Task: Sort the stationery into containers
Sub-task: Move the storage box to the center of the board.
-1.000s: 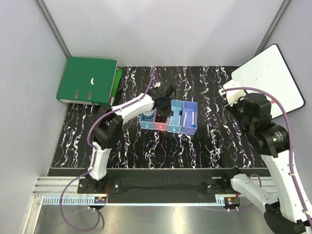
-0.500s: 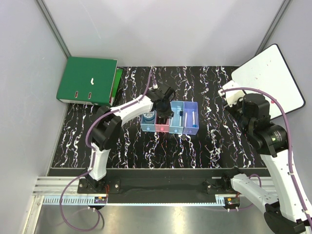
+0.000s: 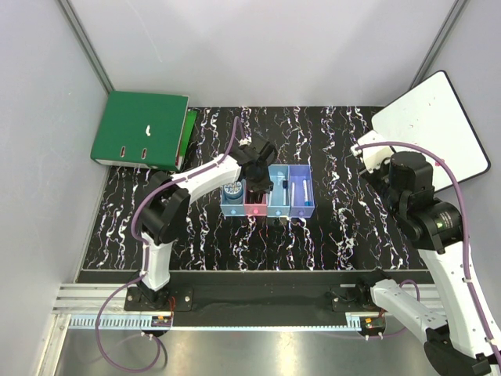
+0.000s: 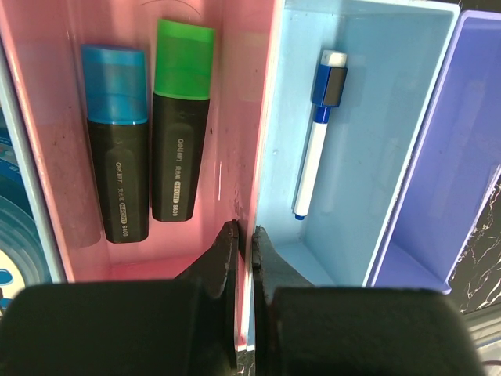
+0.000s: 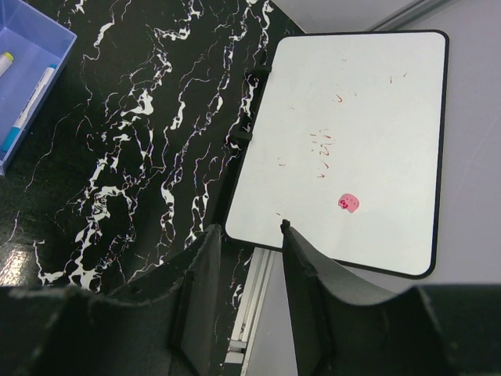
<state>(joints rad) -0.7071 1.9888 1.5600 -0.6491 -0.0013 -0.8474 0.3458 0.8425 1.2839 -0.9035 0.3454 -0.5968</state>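
Firstly, green binder (image 3: 141,129), well left of and behind the row of bins (image 3: 301,212); tape roll (image 3: 233,190), leftmost light blue bin; blue-capped marker (image 4: 117,149) and green-capped marker (image 4: 178,133), side by side in the pink bin; left gripper (image 4: 244,235), clenched on the wall between the pink and third bins; white pen (image 4: 317,137), third bin; thin pen (image 5: 27,102), purple end bin; right gripper (image 5: 249,227), jaws apart and empty, well right of the row; white board (image 5: 352,141), farthest right.

Left claw (image 4: 244,236) clamped tight, right claw (image 5: 249,229) parted.
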